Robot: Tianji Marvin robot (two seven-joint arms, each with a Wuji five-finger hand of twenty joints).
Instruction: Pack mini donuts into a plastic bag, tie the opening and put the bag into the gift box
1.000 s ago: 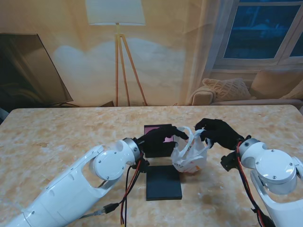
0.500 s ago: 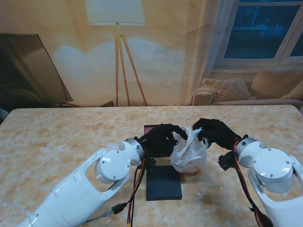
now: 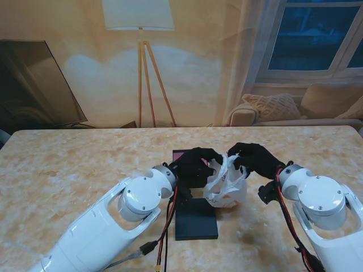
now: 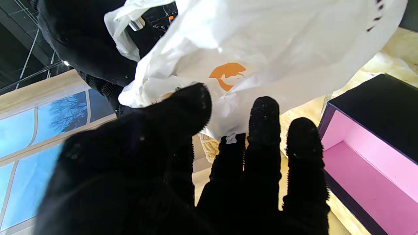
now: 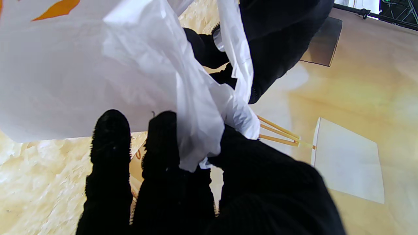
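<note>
A: Nearest me, the flat black square box lid lies on the marbled beige surface, clear of both arms.

B: And the bag?

A: The crumpled white plastic bag with an orange logo sits just beyond the lid and to its right, between the two hands, belly on the surface. Its gathered top ears stand upright.

B: Hand states?

A: The black-gloved left hand is half closed on the left ear. The wrist view shows plastic caught among its fingers. The black-gloved right hand is pinching the right ear, with the film running down between thumb and fingers. Both grasp the bag, equally near, one to each side.

B: Which relation matters?

A: My read: tying is in progress. The ears run up from the bag, so the hands have to cross over its top. Donuts can't be made out through the film.

B: Box?

A: The open black gift box with a pink lining is just left of the bag and farther from me, mostly hidden behind the left hand. Mouth up, nothing visible in the part shown. It's a short carry leftward, which favours the left hand. Open surface all round, edges well away.
</note>
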